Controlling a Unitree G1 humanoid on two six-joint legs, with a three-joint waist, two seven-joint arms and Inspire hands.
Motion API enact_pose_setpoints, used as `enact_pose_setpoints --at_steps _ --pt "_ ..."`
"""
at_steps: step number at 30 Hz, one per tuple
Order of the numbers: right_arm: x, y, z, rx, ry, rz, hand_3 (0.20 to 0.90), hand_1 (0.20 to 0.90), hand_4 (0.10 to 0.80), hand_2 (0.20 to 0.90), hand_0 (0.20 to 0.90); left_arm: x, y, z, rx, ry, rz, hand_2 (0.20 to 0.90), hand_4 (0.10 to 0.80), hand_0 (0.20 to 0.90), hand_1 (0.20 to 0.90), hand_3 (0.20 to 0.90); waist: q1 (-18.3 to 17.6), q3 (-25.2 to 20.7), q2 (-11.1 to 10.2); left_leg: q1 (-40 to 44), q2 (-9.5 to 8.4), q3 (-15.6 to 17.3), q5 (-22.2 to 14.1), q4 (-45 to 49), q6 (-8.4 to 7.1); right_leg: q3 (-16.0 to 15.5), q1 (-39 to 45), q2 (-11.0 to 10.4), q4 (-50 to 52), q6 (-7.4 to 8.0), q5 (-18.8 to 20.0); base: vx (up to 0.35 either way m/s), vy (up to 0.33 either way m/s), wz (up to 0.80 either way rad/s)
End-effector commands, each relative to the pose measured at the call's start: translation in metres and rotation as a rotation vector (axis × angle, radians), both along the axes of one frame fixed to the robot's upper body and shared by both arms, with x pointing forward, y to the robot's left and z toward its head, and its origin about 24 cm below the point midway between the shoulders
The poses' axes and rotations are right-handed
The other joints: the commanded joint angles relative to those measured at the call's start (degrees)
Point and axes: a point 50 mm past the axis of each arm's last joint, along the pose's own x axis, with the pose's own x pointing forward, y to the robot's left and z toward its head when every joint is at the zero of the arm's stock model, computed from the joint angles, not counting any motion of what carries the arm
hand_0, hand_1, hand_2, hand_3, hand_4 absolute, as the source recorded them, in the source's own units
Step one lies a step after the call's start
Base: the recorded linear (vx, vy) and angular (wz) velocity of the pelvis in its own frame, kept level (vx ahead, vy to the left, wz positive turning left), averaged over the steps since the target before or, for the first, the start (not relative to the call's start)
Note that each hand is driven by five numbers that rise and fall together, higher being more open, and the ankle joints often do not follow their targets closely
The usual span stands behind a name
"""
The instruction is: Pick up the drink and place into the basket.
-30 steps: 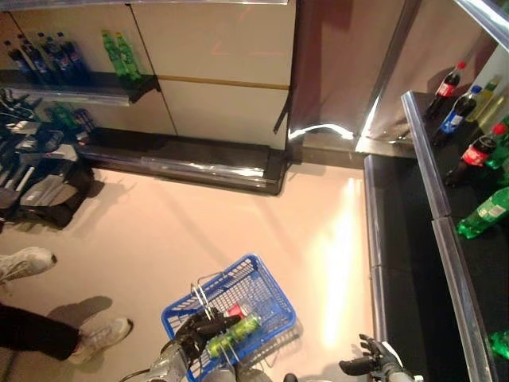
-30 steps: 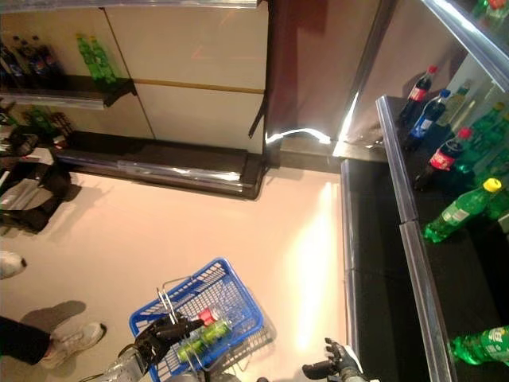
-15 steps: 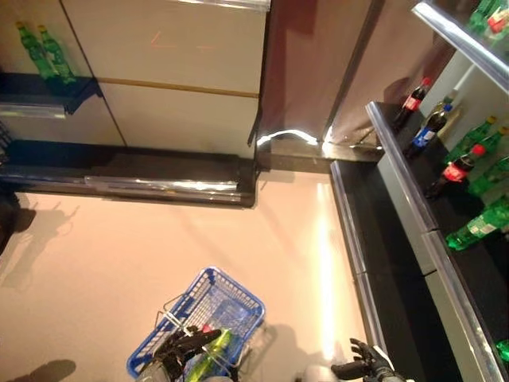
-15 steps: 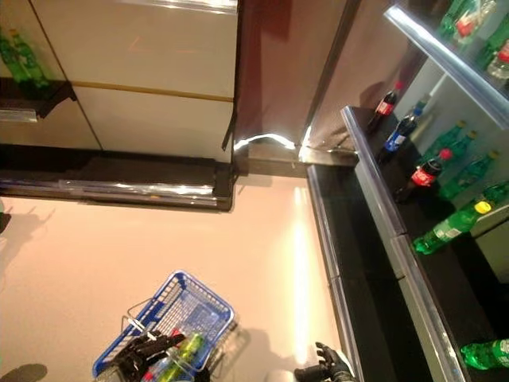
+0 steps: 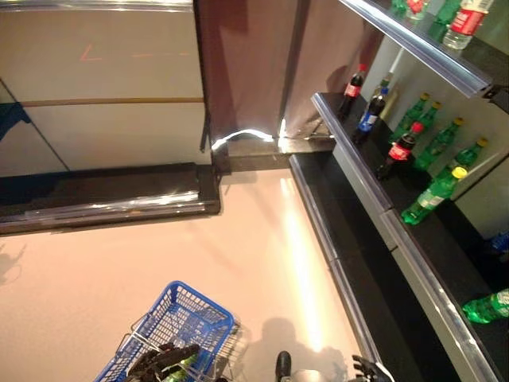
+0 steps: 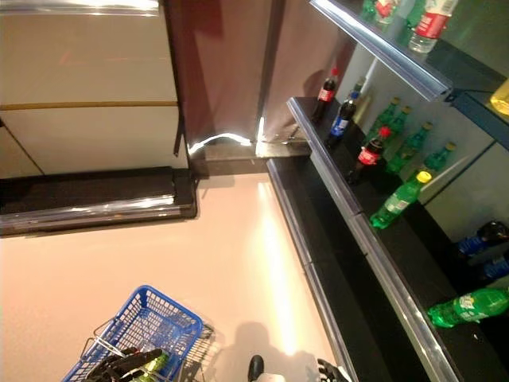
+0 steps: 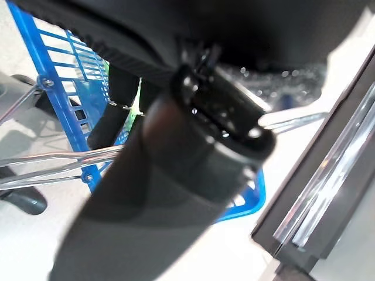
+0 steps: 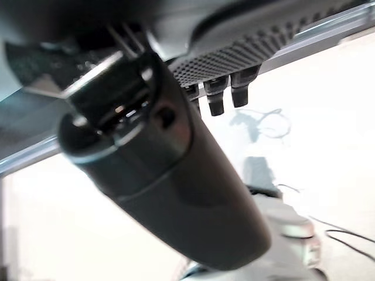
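Note:
A blue plastic basket (image 5: 193, 307) hangs at the lower left over the pale floor. My left hand (image 5: 157, 363) is curled round its wire handles (image 7: 55, 157). A green drink bottle (image 6: 152, 364) lies inside the basket, mostly hidden behind my fingers (image 7: 110, 120). My right hand (image 5: 367, 371) shows only at the bottom edge, near the shelf base. In its wrist view its fingers (image 8: 217, 98) are relaxed and hold nothing.
A dark shelf unit (image 5: 382, 223) runs along the right. On it stand cola bottles (image 5: 400, 148), a blue-labelled bottle (image 5: 370, 111) and green bottles (image 5: 429, 195); one green bottle (image 5: 488, 305) lies lower down. A low dark ledge (image 5: 103, 207) lines the far wall.
The camera has swung to the right: the right-hand shelf now fills more of the view and the person's shoes are gone. My left hand still holds the basket with the bottle inside.

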Motion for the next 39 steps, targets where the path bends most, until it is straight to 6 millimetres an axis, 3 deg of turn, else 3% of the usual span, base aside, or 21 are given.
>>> enact_pose_setpoints --at_steps 1,3,5,7,9,11,12,13,16,23,25,26,28,33,36,39 --pt "0.035 -0.026 0.016 -0.082 -0.135 -0.05 0.9 0.9 0.8 0.9 0.9 0.064 -0.029 0.02 -0.072 -0.293 -0.196 0.3 0.1 0.3 0.3 0.2 -0.7 -1.6 1.7 -3.7 -2.24 -1.0 2.1 7.5 -2.18 2.6 0.3 2.8 5.1 2.33 -3.0 0.119 -0.166 0.1" --pt "0.041 -0.027 0.019 -0.071 -0.162 -0.043 0.9 0.9 0.8 0.9 0.9 0.066 -0.034 0.02 -0.088 -0.31 -0.186 0.3 0.1 0.3 0.3 0.2 -0.8 -1.1 1.4 -7.6 -0.33 -1.2 7.4 18.6 -4.83 2.1 1.6 2.8 5.5 0.8 -4.1 0.111 -0.175 0.05" --pt "0.047 -0.026 0.02 -0.071 -0.177 -0.004 0.9 0.9 0.8 0.9 0.9 0.07 -0.037 0.021 -0.101 -0.326 -0.186 0.3 0.1 0.3 0.3 0.2 -0.4 -0.6 1.0 -12.0 0.95 -1.8 9.3 26.7 -5.9 2.0 2.4 2.3 6.2 -0.31 -5.1 0.1 -0.128 0.03" --pt "0.05 -0.026 0.022 -0.069 -0.187 -0.011 0.9 0.9 0.8 0.9 0.9 0.073 -0.038 0.023 -0.111 -0.336 -0.189 0.3 0.1 0.3 0.3 0.2 0.0 -0.1 1.0 -14.0 2.63 -1.5 8.9 27.5 -5.98 2.3 3.0 2.1 6.9 -0.51 -5.9 0.112 -0.037 0.02" --pt "0.053 -0.027 0.022 -0.073 -0.189 -0.021 0.9 0.9 0.8 0.9 0.9 0.074 -0.038 0.023 -0.117 -0.335 -0.194 0.3 0.1 0.3 0.3 0.2 0.1 -0.2 1.2 -11.9 3.38 -1.0 6.2 21.0 -4.72 3.1 3.6 1.7 6.9 0.18 -6.4 0.166 0.085 -0.27" --pt "0.054 -0.028 0.022 -0.085 -0.177 -0.007 0.9 0.9 0.8 0.9 0.9 0.071 -0.041 0.021 -0.12 -0.33 -0.185 0.3 0.1 0.3 0.3 0.2 0.7 -0.5 2.4 -8.7 1.24 -6.2 4.2 8.0 -3.29 5.5 3.9 2.1 6.8 1.14 -6.8 0.201 0.161 -0.61" --pt "0.054 -0.028 0.022 -0.087 -0.175 -0.004 0.9 0.9 0.8 0.9 0.9 0.07 -0.04 0.021 -0.12 -0.33 -0.18 0.3 0.1 0.3 0.3 0.2 0.8 -0.7 2.6 -8.5 0.92 -7.2 4.1 6.6 -3.18 5.9 3.6 2.2 6.8 1.19 -6.8 0.223 0.171 -0.64" --pt "0.051 -0.028 0.021 -0.097 -0.157 0.008 0.9 0.9 0.8 0.9 0.9 0.065 -0.039 0.019 -0.12 -0.324 -0.163 0.3 0.1 0.3 0.3 0.2 1.3 -1.3 3.3 -7.1 -0.64 -12.5 4.6 1.8 -2.92 7.6 3.2 2.8 7.0 1.35 -7.0 0.189 0.165 -0.6" --pt "0.044 -0.03 0.019 -0.111 -0.129 0.027 0.9 0.9 0.8 0.9 0.9 0.056 -0.038 0.016 -0.128 -0.316 -0.142 0.3 0.1 0.3 0.3 0.2 1.9 -1.9 4.5 -6.4 -3.51 -19.3 4.6 1.0 -2.21 11.3 2.4 3.5 8.4 1.43 -8.0 0.191 0.208 -0.81" --pt "0.027 -0.026 0.015 -0.074 -0.131 -0.015 0.9 0.9 0.8 0.9 0.9 0.044 -0.028 0.011 -0.092 -0.245 -0.161 0.3 0.1 0.3 0.3 0.2 -0.2 -3.4 3.5 -5.2 -4.31 -14.5 2.8 -0.1 -0.25 12.0 0.1 1.9 9.0 4.1 -5.2 0.139 0.16 -0.65" --pt "0.026 -0.022 0.014 -0.055 -0.127 0.011 0.9 0.9 0.8 0.9 0.9 0.043 -0.022 0.012 -0.07 -0.239 -0.133 0.3 0.1 0.3 0.3 0.2 -0.2 -2.9 2.9 -5.1 -3.88 -11.6 2.0 -0.1 -0.38 8.9 -1.2 0.0 8.7 5.6 -3.1 0.022 0.055 -1.02" --pt "0.029 -0.019 0.014 -0.039 -0.123 0.066 0.9 0.9 0.8 0.9 0.9 0.04 -0.013 0.013 -0.048 -0.241 -0.086 0.3 0.1 0.3 0.3 0.2 0.6 -2.4 2.5 -4.8 -3.14 -8.0 1.5 -0.1 -0.83 3.2 -1.7 -2.2 8.0 6.9 -2.0 -0.034 -0.014 -1.15" --pt "0.033 -0.013 0.013 -0.024 -0.124 0.071 0.9 0.9 0.8 0.9 0.9 0.042 -0.005 0.017 -0.036 -0.254 -0.069 0.3 0.1 0.3 0.3 0.2 1.4 -1.7 2.1 -4.5 -2.21 -4.3 0.9 -0.1 -1.02 0.1 -2.8 -4.9 8.1 8.62 0.2 -0.112 -0.074 -1.36" --pt "0.03 -0.015 0.011 -0.027 -0.117 -0.012 0.9 0.9 0.8 0.9 0.9 0.046 -0.001 0.02 -0.028 -0.265 -0.074 0.3 0.1 0.3 0.3 0.2 2.2 -2.3 2.8 -5.4 0.67 2.3 1.5 -0.1 -0.79 -2.9 -2.2 -11.1 10.3 9.02 3.2 -0.147 -0.167 -0.93" --pt "0.033 -0.019 0.013 -0.03 -0.122 -0.008 0.9 0.9 0.8 0.9 0.9 0.046 -0.001 0.02 -0.03 -0.27 -0.058 0.3 0.1 0.3 0.3 0.2 2.4 -3.0 3.1 -5.4 2.03 3.7 1.9 -0.1 -0.97 -2.8 -1.2 -12.3 9.9 8.89 2.7 -0.089 -0.226 -0.61" --pt "0.041 -0.014 0.013 -0.023 -0.124 0.016 0.9 0.9 0.8 0.9 0.9 0.042 0.003 0.019 -0.022 -0.259 -0.027 0.3 0.1 0.3 0.3 0.2 3.9 -3.0 3.0 -4.3 4.78 6.7 2.7 -0.1 -2.88 -8.1 0.7 -12.1 6.0 9.25 0.1 -0.057 -0.379 -1.04"
